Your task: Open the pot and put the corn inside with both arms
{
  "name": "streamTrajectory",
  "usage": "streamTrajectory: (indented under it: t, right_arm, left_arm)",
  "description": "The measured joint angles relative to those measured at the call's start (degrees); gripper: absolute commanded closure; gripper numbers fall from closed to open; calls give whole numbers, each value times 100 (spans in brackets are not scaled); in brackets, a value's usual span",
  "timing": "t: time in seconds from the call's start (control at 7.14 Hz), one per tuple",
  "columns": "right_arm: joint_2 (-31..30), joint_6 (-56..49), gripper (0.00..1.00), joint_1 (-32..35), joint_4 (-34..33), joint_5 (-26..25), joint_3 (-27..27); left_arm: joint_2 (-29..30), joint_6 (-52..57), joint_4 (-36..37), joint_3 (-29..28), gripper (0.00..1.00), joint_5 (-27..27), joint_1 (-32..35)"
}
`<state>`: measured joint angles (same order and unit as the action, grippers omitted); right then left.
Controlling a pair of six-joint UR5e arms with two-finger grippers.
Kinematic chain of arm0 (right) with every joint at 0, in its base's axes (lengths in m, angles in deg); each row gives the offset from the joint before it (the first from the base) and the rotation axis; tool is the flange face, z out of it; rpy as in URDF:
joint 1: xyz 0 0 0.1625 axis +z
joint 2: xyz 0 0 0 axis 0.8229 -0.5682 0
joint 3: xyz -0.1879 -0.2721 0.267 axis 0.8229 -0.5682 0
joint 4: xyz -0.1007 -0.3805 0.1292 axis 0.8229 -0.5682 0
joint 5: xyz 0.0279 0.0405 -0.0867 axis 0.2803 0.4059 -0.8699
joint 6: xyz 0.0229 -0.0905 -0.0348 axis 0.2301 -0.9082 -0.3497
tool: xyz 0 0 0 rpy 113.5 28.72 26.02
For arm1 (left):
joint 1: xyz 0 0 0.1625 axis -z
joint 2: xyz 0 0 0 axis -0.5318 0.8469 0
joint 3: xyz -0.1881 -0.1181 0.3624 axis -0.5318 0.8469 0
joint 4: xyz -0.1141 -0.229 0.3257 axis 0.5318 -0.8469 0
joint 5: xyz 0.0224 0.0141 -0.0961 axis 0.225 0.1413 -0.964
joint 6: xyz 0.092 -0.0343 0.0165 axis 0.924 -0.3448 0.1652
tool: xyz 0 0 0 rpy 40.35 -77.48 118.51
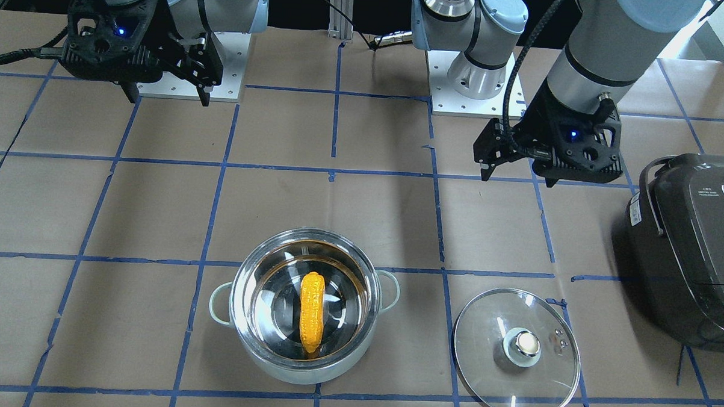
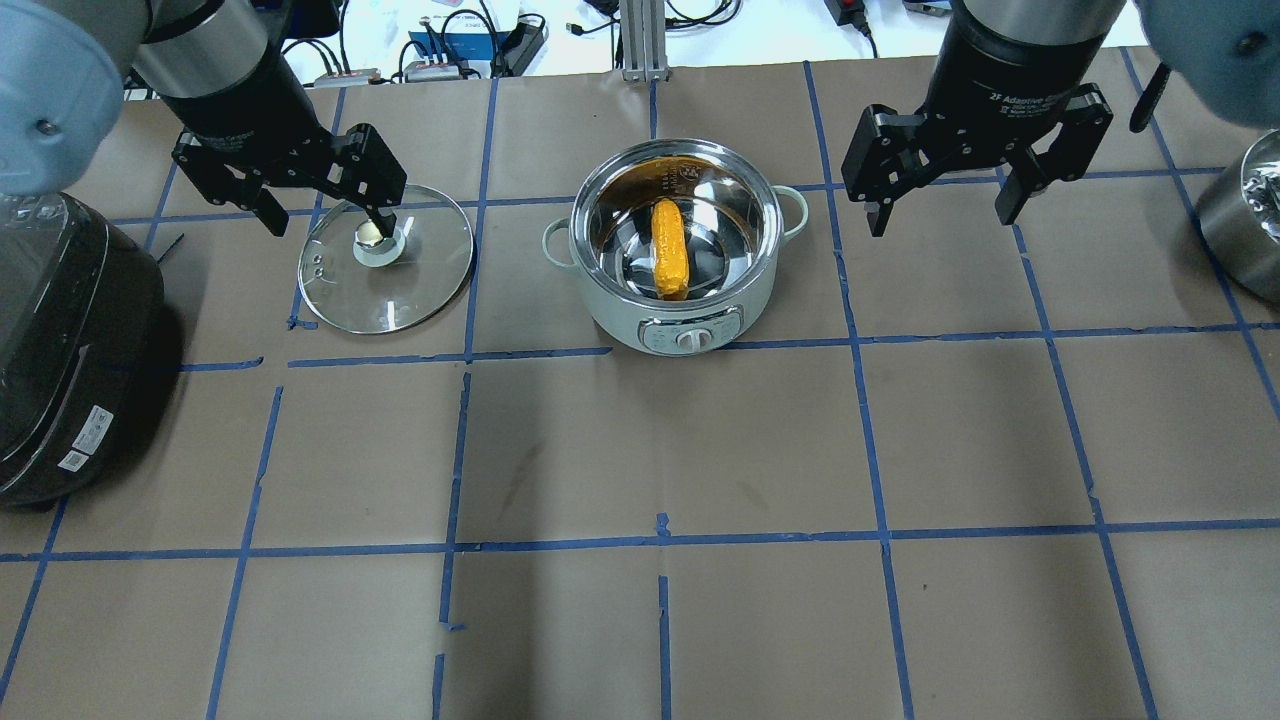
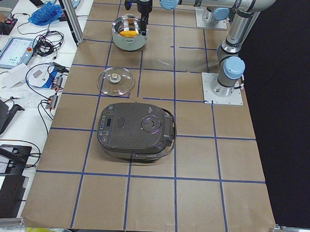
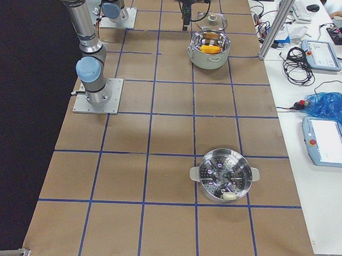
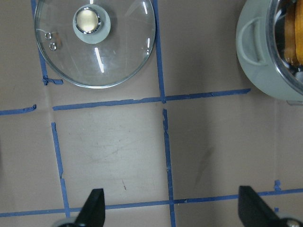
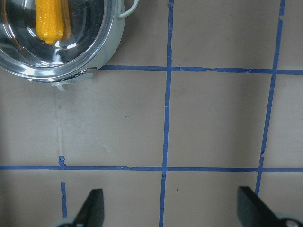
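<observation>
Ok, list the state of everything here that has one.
pot, open, lid off.
corn, lying inside the pot.
lid, off, lying flat, knob up.
rice cooker, shut.
left gripper, open, empty.
right gripper, open, empty.
steamer pot, uncovered.

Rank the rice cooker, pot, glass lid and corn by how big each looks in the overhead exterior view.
1. rice cooker: largest, though the frame edge cuts it off and it lies nearer the camera
2. pot
3. lid: somewhat smaller across than the pot
4. corn: clearly smallest, lying inside the pot
</observation>
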<state>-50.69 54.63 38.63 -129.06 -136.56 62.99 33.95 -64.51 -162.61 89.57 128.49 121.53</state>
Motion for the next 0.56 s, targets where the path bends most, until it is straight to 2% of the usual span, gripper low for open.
streamTrajectory:
  t: [0.56]
  right_arm:
    - [4,-2,0,-11,-13,25,0]
  left_arm:
    - [-165,70,31,159,0,-45,48]
